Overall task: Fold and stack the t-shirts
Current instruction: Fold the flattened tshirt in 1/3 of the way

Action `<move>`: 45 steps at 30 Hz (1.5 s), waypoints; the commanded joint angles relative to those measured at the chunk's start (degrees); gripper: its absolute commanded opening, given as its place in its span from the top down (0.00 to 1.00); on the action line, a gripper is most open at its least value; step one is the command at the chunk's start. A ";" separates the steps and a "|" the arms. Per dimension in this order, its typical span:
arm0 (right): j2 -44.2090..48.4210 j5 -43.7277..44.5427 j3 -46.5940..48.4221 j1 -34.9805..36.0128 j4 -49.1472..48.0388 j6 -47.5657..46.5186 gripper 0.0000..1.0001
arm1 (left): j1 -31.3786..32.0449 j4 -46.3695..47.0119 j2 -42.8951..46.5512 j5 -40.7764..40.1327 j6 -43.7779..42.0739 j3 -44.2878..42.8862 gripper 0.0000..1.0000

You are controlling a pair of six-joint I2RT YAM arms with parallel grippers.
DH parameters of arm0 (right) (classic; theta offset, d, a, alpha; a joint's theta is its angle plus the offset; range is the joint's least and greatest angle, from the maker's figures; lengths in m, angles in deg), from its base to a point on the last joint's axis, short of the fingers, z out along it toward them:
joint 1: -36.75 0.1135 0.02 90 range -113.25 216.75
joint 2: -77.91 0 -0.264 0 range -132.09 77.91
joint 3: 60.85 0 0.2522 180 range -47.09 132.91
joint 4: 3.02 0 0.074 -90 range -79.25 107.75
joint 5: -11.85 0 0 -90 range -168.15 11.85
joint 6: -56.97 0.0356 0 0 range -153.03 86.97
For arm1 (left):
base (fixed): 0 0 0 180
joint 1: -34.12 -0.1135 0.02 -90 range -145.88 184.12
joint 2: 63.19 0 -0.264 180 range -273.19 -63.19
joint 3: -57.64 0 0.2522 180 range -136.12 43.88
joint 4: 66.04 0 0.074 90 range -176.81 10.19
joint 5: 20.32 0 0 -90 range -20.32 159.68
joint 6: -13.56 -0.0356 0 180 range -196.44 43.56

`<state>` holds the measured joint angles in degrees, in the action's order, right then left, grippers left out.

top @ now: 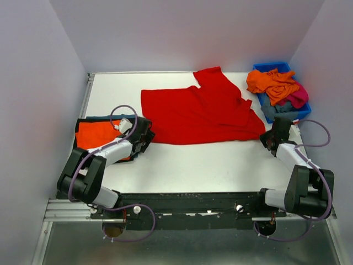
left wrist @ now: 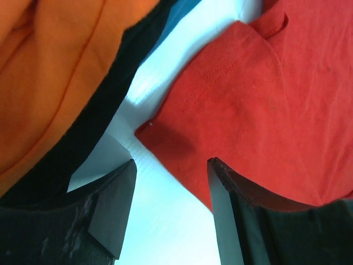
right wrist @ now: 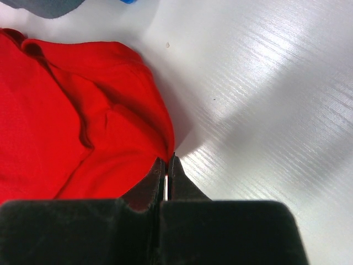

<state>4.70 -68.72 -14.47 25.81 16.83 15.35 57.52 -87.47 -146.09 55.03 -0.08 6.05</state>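
Your blue bin holds orange shirt, magenta shirt, grey shirt. Red shirt lies spread mid-table. Left gripper gapes wide at its corner; right gripper pressed together at its hem.

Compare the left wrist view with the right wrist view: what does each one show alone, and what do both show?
Only the left wrist view: the open left gripper, and an orange t-shirt lying on dark cloth. Only the right wrist view: the shut right gripper and some grey cloth. Both: the red t-shirt on the white table, close to each gripper's tips.
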 commanded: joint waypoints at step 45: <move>9.48 -17.54 23.81 -0.40 14.81 -7.25 0.99 | 0.86 -22.41 19.69 -18.40 -3.41 -14.05 1.00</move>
<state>11.24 -87.19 7.17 25.81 27.76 9.95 58.50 -108.27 -131.07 40.21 -1.42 -9.44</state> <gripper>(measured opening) 0.016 0.025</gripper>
